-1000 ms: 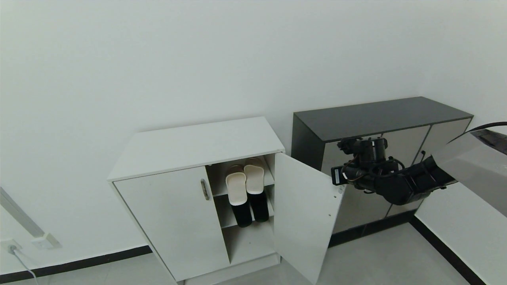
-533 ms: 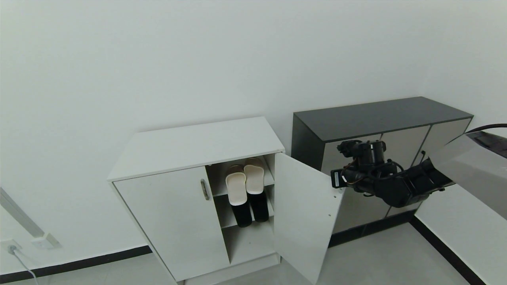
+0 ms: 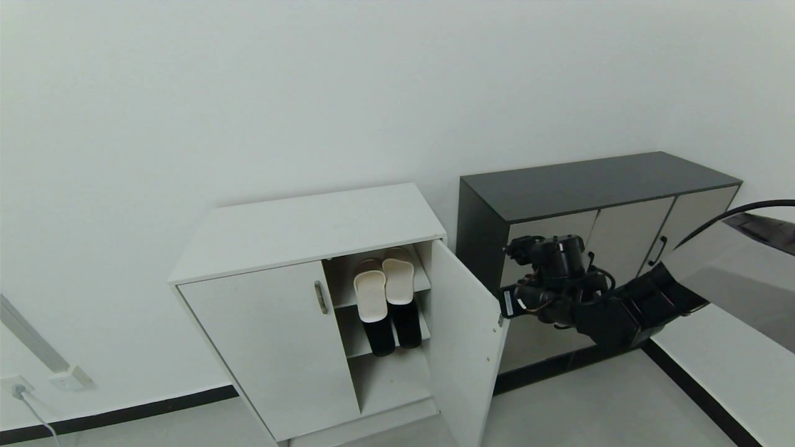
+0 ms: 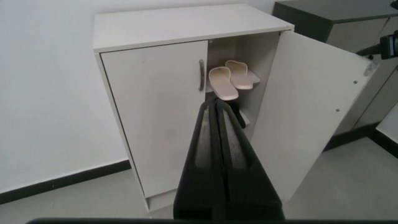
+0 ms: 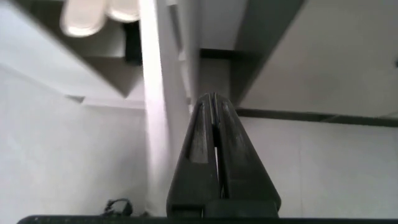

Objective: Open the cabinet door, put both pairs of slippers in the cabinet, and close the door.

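The white cabinet (image 3: 310, 230) has its left door (image 3: 273, 341) closed and its right door (image 3: 463, 329) standing partly open. A beige pair of slippers (image 3: 385, 285) lies on the upper shelf, and a black pair (image 3: 393, 332) on the shelf below. My right gripper (image 3: 506, 304) is shut and sits against the outer face of the open door near its free edge. In the right wrist view the shut right gripper (image 5: 213, 99) is beside the door's edge (image 5: 158, 93). My left gripper (image 4: 215, 104) is shut, holds nothing and hangs in front of the cabinet, with the beige slippers (image 4: 233, 78) beyond it.
A dark grey cabinet (image 3: 590, 180) stands right of the white one, just behind my right arm. A white ledge (image 3: 733, 366) runs along the right side. A wall socket with a cable (image 3: 18, 388) sits low on the left. Bare floor (image 3: 590, 410) lies in front.
My right gripper has moved left and slightly down, and the open door has swung with it toward the cabinet, narrowing the opening. The slippers have stayed in place.
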